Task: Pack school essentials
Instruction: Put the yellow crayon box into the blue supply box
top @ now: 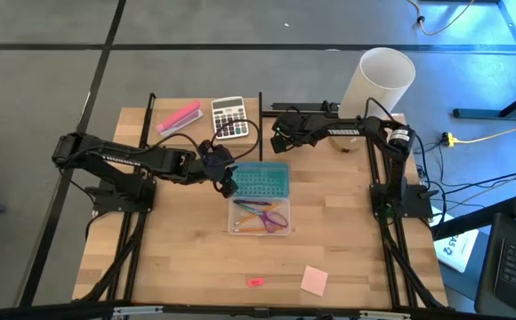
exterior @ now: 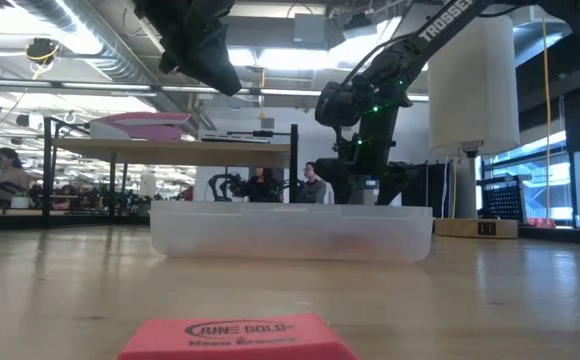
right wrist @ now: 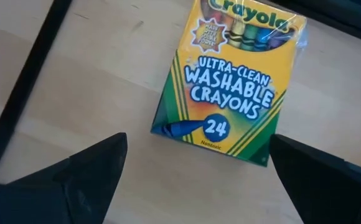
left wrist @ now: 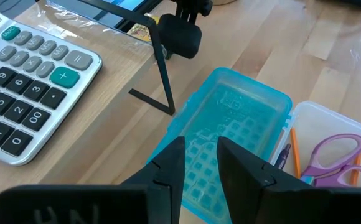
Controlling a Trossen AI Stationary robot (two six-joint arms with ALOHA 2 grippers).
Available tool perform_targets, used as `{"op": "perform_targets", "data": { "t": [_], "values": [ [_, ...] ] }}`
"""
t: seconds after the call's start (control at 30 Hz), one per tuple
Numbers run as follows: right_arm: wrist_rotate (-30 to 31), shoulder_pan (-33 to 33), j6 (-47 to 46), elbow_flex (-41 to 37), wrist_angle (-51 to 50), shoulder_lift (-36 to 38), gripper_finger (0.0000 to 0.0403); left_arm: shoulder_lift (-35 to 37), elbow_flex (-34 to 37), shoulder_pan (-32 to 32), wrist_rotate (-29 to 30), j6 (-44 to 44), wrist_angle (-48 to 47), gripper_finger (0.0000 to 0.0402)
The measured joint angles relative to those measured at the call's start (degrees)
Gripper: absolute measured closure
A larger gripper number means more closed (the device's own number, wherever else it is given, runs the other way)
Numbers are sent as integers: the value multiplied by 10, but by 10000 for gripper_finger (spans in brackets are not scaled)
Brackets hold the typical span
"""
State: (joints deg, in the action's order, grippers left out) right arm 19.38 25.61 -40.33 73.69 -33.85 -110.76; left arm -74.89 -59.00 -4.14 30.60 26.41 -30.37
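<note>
A clear box (top: 260, 216) in the table's middle holds purple-handled scissors (left wrist: 336, 155) and orange pencils (left wrist: 294, 149). Its teal lid (top: 262, 178) lies folded back on the far side. My left gripper (top: 225, 180) is above the lid's left end, part open and empty. My right gripper (right wrist: 198, 142) hovers wide open over the yellow-green crayon box (right wrist: 230, 81), which lies flat on the table's far part, one finger on either side, apart from it. A pink eraser (top: 256, 282) and a pink sticky-note pad (top: 314, 280) lie near the front edge. My left gripper has nothing between its two fingers, coming slanting down from the table's left. The fingers (left wrist: 168, 171) are well clear of the lid. The lid lies flat below the fingers.
A white-grey calculator (top: 230, 117) and a pink stapler (top: 179, 117) lie at the far left. A black upright frame (left wrist: 162, 62) stands behind the lid. A white cylinder (top: 378, 80) stands at the far right corner. Bare wood lies left and right of the box.
</note>
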Motion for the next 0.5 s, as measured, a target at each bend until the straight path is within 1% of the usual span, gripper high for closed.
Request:
{"op": "perform_targets", "data": {
  "t": [0.5],
  "values": [
    [11, 13, 0, 0, -6, -1, 11, 0, 0, 0, 0, 0, 0, 316]
  ]
}}
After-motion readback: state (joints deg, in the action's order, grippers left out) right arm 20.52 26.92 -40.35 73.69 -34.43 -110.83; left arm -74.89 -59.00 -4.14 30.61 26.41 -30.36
